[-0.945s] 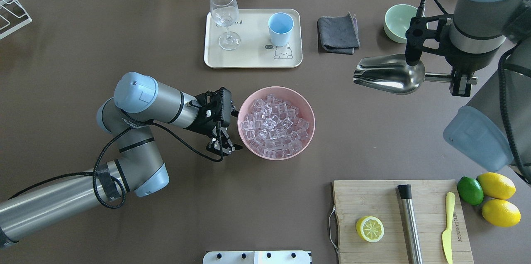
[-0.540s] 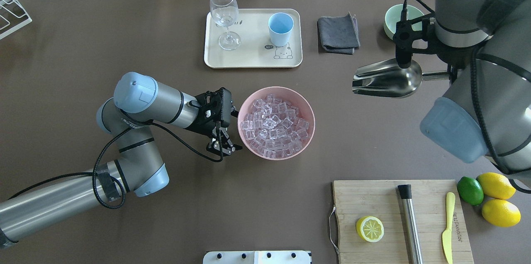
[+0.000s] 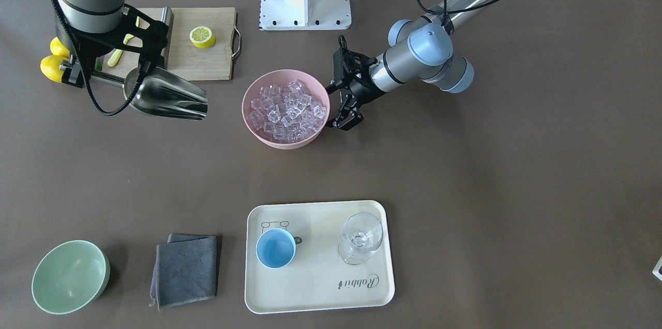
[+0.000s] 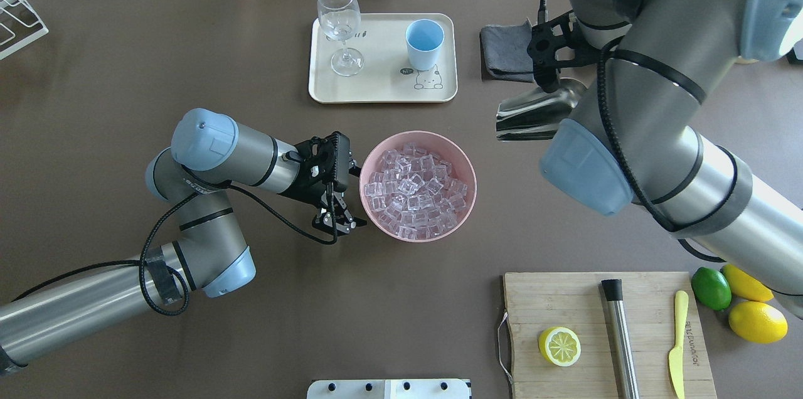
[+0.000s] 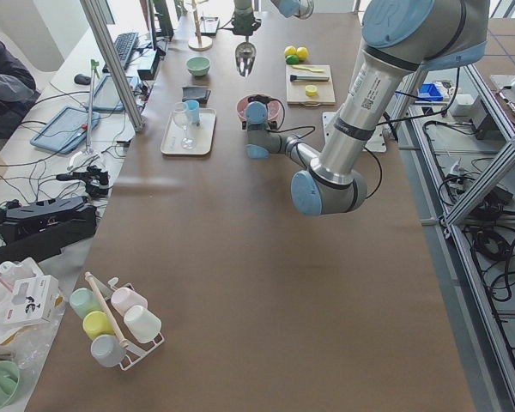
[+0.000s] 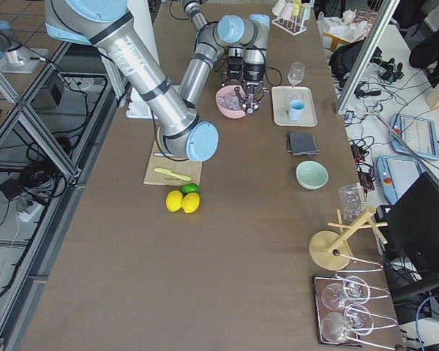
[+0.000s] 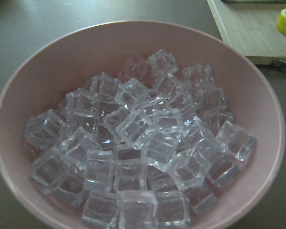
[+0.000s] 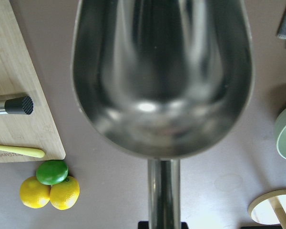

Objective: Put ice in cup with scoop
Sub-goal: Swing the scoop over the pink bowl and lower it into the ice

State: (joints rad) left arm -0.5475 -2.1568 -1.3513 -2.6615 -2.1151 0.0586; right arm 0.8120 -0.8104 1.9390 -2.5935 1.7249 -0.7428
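Observation:
The ice (image 4: 415, 189) is a heap of clear cubes in a pink bowl (image 4: 464, 164) at the table's middle; it fills the left wrist view (image 7: 143, 143). The light-blue cup (image 4: 424, 43) stands empty on a cream tray (image 4: 382, 88) behind the bowl. My right gripper (image 3: 71, 72) is shut on the handle of the silver scoop (image 4: 530, 115), which hangs empty above the table, right of the bowl, its mouth toward the bowl. In the overhead view my right arm hides that gripper. My left gripper (image 4: 340, 221) is open just beside the bowl's left rim.
A wine glass (image 4: 340, 22) stands on the tray beside the cup. A grey cloth (image 3: 186, 269) and a pale green bowl (image 3: 70, 277) lie far right. A cutting board (image 4: 564, 305) with a lemon half, steel cylinder and yellow knife sits near right, lemons (image 4: 756, 320) beside it.
My right arm has swung left, carrying the scoop from the table's right side toward the pink bowl. My left arm and the bowl have not moved.

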